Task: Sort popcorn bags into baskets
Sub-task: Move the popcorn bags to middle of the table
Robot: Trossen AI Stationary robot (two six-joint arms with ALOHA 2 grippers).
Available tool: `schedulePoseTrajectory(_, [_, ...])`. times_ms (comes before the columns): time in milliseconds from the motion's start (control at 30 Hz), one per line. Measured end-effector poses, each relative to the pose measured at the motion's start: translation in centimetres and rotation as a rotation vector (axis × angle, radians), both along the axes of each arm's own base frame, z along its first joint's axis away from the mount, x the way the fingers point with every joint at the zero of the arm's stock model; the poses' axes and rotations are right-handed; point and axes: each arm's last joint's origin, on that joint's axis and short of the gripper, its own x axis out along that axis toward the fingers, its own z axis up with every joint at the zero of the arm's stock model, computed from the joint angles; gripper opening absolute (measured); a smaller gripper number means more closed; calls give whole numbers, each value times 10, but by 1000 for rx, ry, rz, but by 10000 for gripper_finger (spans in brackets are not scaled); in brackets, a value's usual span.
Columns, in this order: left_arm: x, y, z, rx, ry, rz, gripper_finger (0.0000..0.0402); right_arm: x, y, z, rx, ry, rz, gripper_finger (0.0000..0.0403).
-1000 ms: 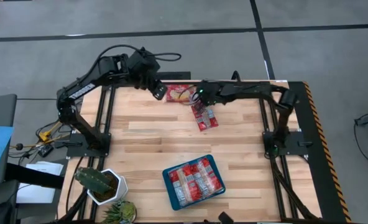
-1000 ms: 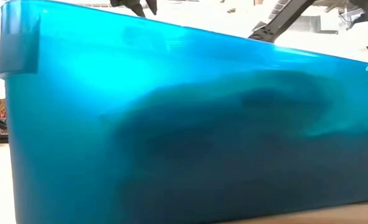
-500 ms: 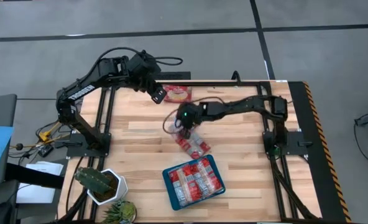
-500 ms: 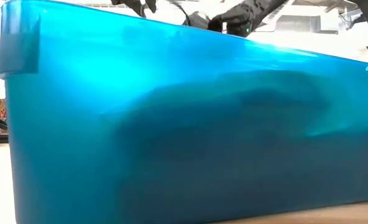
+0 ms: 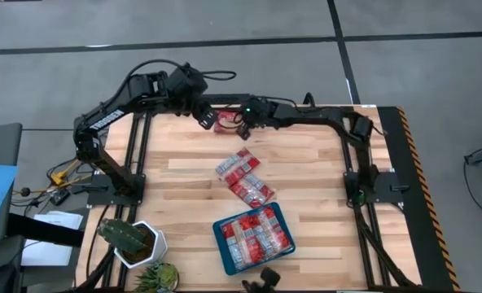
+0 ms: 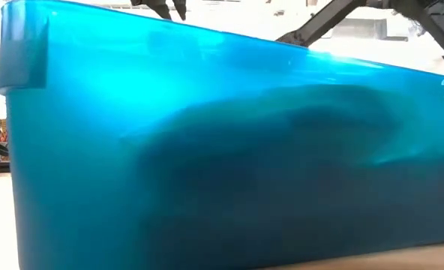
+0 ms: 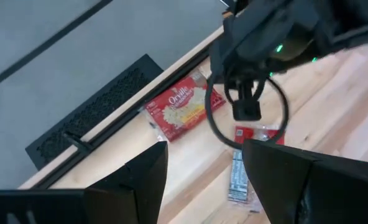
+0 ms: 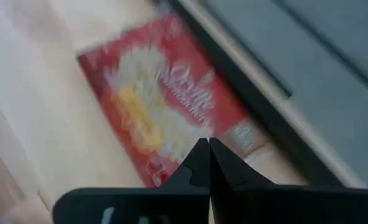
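Now the right hand (image 5: pixel 243 124), fingers together and empty, has swung back above the wide popcorn bag (image 8: pixel 165 99); left hand (image 5: pixel 206 122) apart.

Right pincer (image 8: pixel 204 163) (closed), left (image 7: pixel 202 180) agape

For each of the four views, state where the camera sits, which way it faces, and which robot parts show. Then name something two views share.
High: above the table, looking down at a slant; both arms, left gripper, right gripper, teal tray.
Low: at table-top height, almost filled by the tray's wall; arm links above.
Left wrist: past its own open fingers at the wide popcorn bag; the right arm shows.
Right wrist: past its own shut fingertips at that bag.
Shared: both wrist views show the wide bag.
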Motion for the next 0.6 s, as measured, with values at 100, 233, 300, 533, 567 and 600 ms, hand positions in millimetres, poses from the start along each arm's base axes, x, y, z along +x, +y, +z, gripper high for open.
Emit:
schedulePoseTrajectory(100, [-1, 1, 0, -12, -13, 22, 194, 0, -9, -19, 39, 76, -12, 9])
schedulePoseTrajectory(233, [-1, 2, 0, -26, -28, 44, 194, 5, -13, -30, 43, 162, -17, 5])
schedulePoseTrajectory(300, [-1, 2, 0, -30, -32, 48, 194, 7, -14, -21, 40, 156, -5, 5])
schedulePoseTrajectory(533, [0, 1, -1, -66, -45, 34, 194, 16, 1, -11, 78, 163, 56, 13])
schedulePoseTrajectory(567, [0, 1, -1, -65, -43, 32, 194, 17, 2, -9, 74, 164, 80, 10])
schedulePoseTrajectory(600, [-1, 1, -1, -67, -40, 26, 194, 18, 4, -9, 75, 173, 111, 6])
